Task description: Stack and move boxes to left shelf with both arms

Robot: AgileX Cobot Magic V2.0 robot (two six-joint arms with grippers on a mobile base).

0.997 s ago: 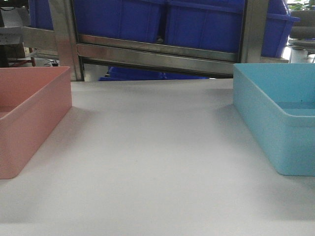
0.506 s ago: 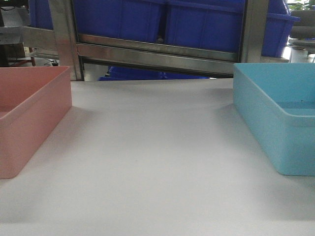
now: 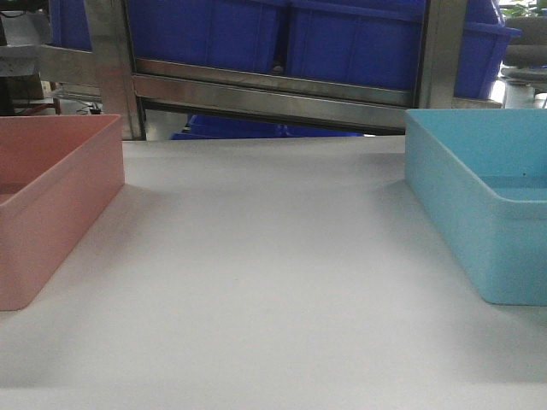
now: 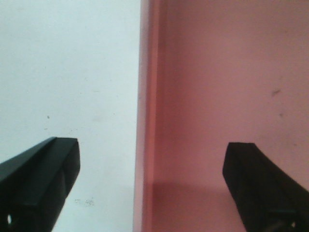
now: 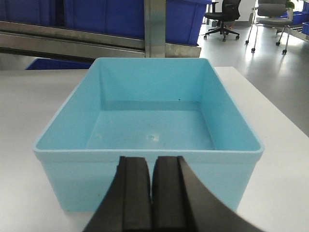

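Observation:
The salmon pink box stands on the white table at the left, and the light sky blue box at the right; both are empty. In the left wrist view my left gripper is open above the pink box's side wall, with one finger over the table and the other over the box's inside. In the right wrist view my right gripper is shut and empty, just in front of the blue box's near wall. The roller shelf is out of view. Neither gripper shows in the front view.
A steel rack frame with large dark blue bins stands behind the table. The white tabletop lies between the two boxes. Office chairs stand on the floor beyond the table's right edge.

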